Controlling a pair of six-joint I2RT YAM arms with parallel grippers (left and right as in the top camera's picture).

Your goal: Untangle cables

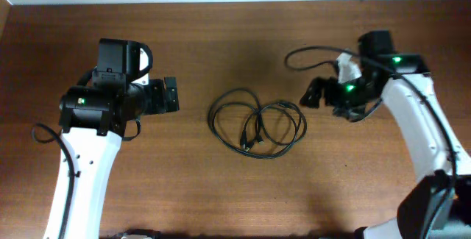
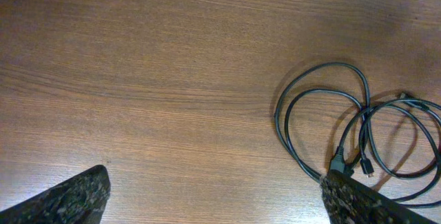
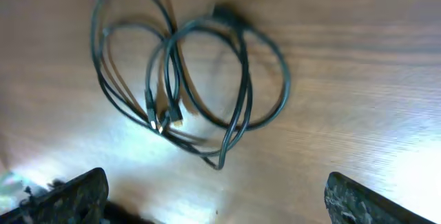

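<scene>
The cables (image 1: 257, 123) lie as overlapping thin black loops in the middle of the wooden table, with small plug ends near the centre of the bunch. They also show at the right of the left wrist view (image 2: 351, 131) and in the upper left of the right wrist view (image 3: 186, 72). My left gripper (image 1: 171, 95) is open and empty, to the left of the cables and apart from them. My right gripper (image 1: 315, 92) is open and empty, just right of the cables' right loop, not touching it.
The brown wooden table (image 1: 235, 195) fills the view. A thicker black arm wire (image 1: 309, 55) loops over the table behind my right wrist. Another arm wire (image 1: 44, 132) hangs by my left arm.
</scene>
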